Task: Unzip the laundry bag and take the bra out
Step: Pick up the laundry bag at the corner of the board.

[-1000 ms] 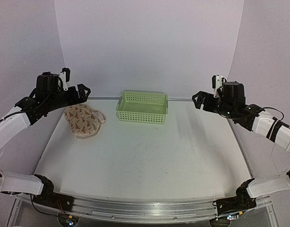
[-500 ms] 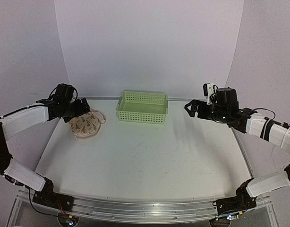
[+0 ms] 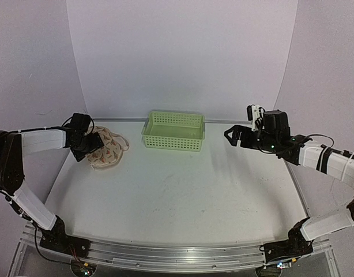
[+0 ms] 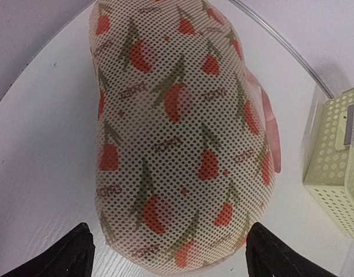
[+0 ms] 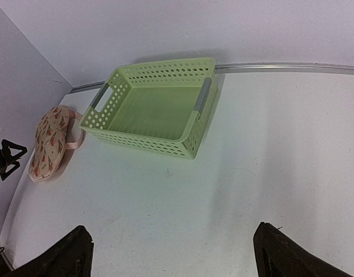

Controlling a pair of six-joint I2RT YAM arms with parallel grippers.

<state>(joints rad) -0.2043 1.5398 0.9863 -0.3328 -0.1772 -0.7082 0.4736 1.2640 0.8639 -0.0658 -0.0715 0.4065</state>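
Observation:
The laundry bag [image 3: 109, 148] lies shut at the table's far left, a cream mesh pouch with reddish sprigs and pink edging. It fills the left wrist view, laundry bag [image 4: 177, 127], and shows small at the left of the right wrist view [image 5: 49, 144]. My left gripper [image 3: 89, 144] is low at the bag's left end, open, its two fingers either side of the bag's near end [image 4: 174, 259]. My right gripper [image 3: 231, 136] hangs open above the table's right half, nothing between its fingers [image 5: 177, 257]. The bra is hidden.
A light-green perforated basket [image 3: 173, 130] stands at the back middle, just right of the bag, and looks empty in the right wrist view [image 5: 194, 130]. The table's metal rim [image 3: 223, 120] runs behind it. White walls close in on both sides.
My left arm has come down and in from above the bag to its left end. My right gripper has moved a little left and lower.

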